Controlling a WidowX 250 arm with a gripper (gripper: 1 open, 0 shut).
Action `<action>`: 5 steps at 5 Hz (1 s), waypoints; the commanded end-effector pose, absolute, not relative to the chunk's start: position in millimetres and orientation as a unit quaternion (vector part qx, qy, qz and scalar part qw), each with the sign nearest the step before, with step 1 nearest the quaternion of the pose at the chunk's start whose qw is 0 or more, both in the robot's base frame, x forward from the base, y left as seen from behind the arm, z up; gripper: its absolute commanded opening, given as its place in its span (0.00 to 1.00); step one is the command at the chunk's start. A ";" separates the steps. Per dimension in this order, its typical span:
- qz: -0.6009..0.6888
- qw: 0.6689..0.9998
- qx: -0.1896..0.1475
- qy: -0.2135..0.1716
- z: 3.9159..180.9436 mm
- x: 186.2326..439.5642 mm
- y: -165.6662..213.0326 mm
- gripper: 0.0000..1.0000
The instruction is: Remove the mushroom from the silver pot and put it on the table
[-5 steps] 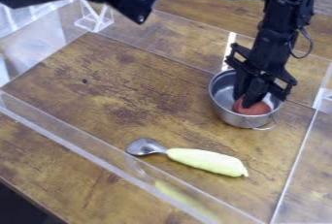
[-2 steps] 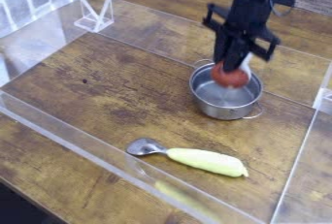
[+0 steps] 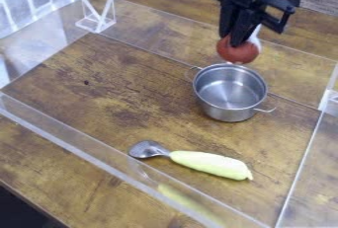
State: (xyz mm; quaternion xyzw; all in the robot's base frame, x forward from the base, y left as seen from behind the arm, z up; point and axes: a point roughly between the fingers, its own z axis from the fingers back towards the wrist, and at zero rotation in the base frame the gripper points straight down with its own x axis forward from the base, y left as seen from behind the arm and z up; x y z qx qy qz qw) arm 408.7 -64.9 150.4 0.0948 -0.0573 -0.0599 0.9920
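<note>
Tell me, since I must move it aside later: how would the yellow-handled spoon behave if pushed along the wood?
The spoon looks like rigid plastic and metal, so it would probably slide as one stiff piece. Its long shape suggests it would pivot rather than travel straight if pushed off-centre. Its rounded yellow handle may rock or roll slightly.

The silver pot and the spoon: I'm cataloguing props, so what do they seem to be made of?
The silver pot looks like polished metal, probably steel: its walls and floor are shiny and mirror the surroundings. The spoon seems to be two materials: a grey bowl with a metallic glint, and a matte pale-yellow handle, likely plastic or rubber, though the picture is too small to be sure.
</note>
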 end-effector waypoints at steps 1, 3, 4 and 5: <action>-0.017 0.990 0.096 -0.098 159.6 416.9 -77.9 0.00; 0.016 0.989 0.099 -0.113 163.5 409.7 -82.6 0.00; 0.020 0.987 0.098 -0.127 173.1 413.5 -82.4 0.00; 0.020 0.985 0.097 -0.140 181.3 417.1 -83.3 0.00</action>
